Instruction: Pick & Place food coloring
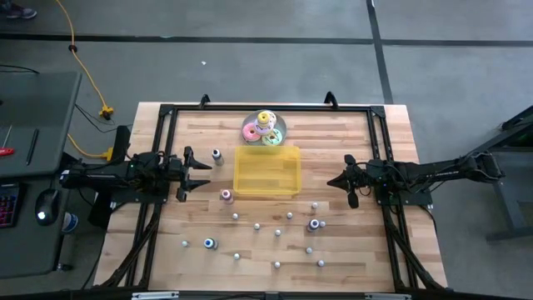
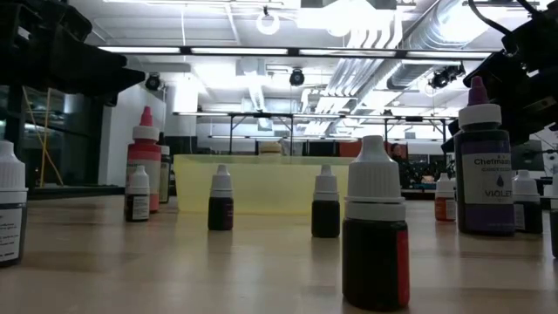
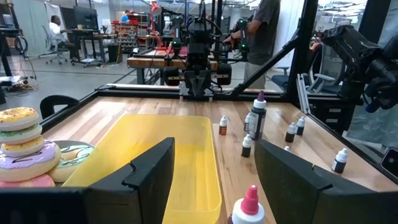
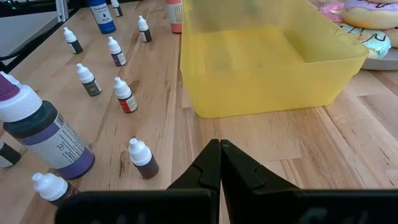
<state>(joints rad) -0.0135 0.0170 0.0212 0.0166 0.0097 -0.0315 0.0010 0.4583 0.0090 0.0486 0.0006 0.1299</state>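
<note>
The food coloring bottles point(image 1: 275, 225) stand upright on their bases, scattered over the near half of the wooden table. Most are tiny; a larger violet one point(image 4: 43, 134) and a blue one point(image 1: 209, 243) stand among them. A pink-capped bottle point(image 3: 249, 208) stands just in front of my left gripper point(image 3: 214, 180), and a dark one stands near the yellow tray's far left corner. My left gripper point(image 1: 202, 172) hovers open at the table's left, level, with nothing between its fingers. My right gripper point(image 4: 219, 144) is shut at the table's right, tipped slightly down toward the tray, and holds nothing.
A translucent yellow tray point(image 1: 266, 171) sits mid-table between the arms. Behind it a round plate point(image 1: 281, 127) carries stacked pastel ring toys point(image 3: 22, 146). Black frame rails point(image 1: 158, 125) run along the table's sides. A person point(image 3: 264, 25) stands beyond the table's right side.
</note>
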